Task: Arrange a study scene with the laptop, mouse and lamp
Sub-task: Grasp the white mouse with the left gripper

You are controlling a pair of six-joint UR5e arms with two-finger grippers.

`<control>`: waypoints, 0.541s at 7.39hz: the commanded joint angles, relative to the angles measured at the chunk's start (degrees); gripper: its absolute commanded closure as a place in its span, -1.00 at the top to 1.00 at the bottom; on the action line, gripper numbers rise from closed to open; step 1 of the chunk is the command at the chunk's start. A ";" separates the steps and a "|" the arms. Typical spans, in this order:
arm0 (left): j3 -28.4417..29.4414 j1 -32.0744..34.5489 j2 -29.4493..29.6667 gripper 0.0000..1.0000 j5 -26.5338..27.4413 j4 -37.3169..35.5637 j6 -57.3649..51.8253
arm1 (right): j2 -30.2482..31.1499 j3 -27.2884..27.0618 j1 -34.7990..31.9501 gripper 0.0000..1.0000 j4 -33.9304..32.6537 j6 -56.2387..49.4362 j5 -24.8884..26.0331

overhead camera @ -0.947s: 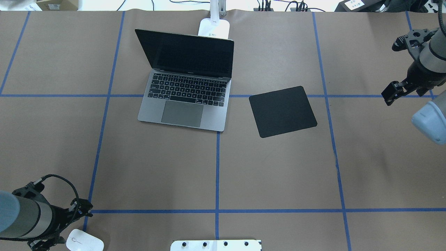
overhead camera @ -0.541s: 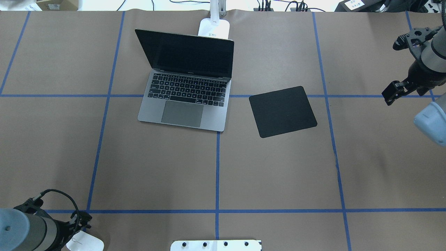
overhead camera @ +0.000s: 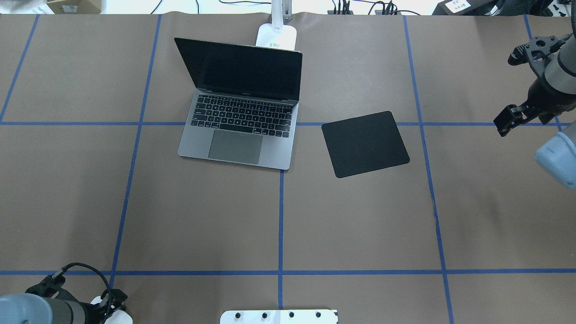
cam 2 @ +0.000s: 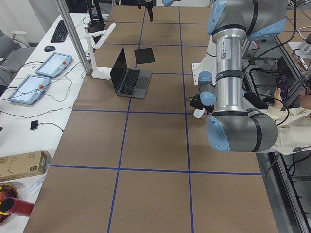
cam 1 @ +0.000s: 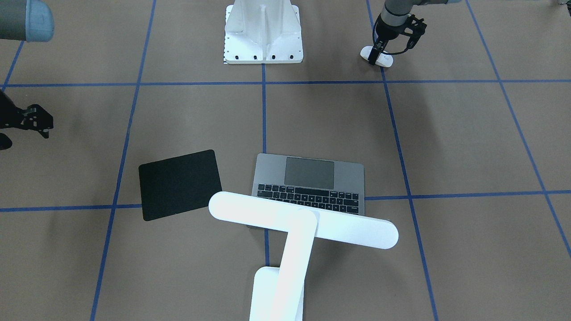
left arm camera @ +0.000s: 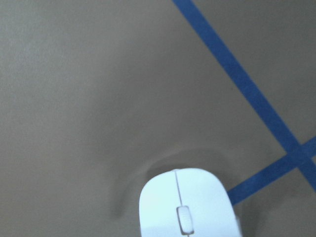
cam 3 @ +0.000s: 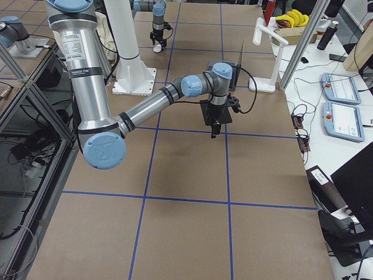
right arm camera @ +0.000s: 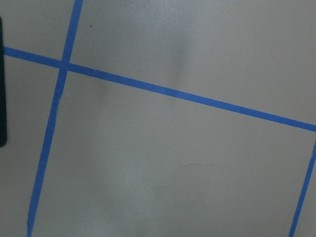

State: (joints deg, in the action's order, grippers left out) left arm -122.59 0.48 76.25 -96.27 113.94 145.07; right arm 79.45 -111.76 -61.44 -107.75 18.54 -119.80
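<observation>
The white mouse (cam 1: 384, 61) lies on the table near the robot's base; it fills the bottom of the left wrist view (left arm camera: 187, 205). My left gripper (cam 1: 378, 52) is right over the mouse, pointing down, and looks open with the fingers beside it. In the overhead view only a sliver of the mouse (overhead camera: 120, 317) shows under the arm. The grey laptop (overhead camera: 240, 135) stands open at the far middle. The white lamp's base (overhead camera: 277, 37) is behind it, and the lamp head (cam 1: 303, 219) reaches over the laptop's screen. My right gripper (overhead camera: 501, 123) looks open and empty, above the table at the right.
A flat black mouse pad (overhead camera: 364, 144) lies askew to the right of the laptop. The white bolted pedestal (cam 1: 263, 33) stands at the near middle edge. Blue tape lines grid the brown table.
My left gripper has moved toward the table's near edge and down over the mouse, which it now mostly covers in the overhead view. The right arm has barely shifted.
</observation>
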 commanded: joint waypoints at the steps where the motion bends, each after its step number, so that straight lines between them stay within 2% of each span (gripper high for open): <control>1: -0.19 0.30 0.83 -0.76 0.04 -0.21 0.39 | 0.01 -0.04 0.00 1.00 0.00 0.00 0.00; 2: -0.10 0.39 0.83 -1.00 0.03 -0.30 0.39 | 0.01 0.05 0.00 1.00 0.00 0.00 0.00; 4: -1.23 3.19 0.83 -1.00 -0.49 -0.39 -0.57 | -0.26 -0.04 0.00 1.00 0.00 0.00 0.00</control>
State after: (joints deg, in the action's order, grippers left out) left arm -123.00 1.74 77.06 -96.35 113.63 145.09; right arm 79.36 -111.77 -61.43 -107.75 18.55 -119.80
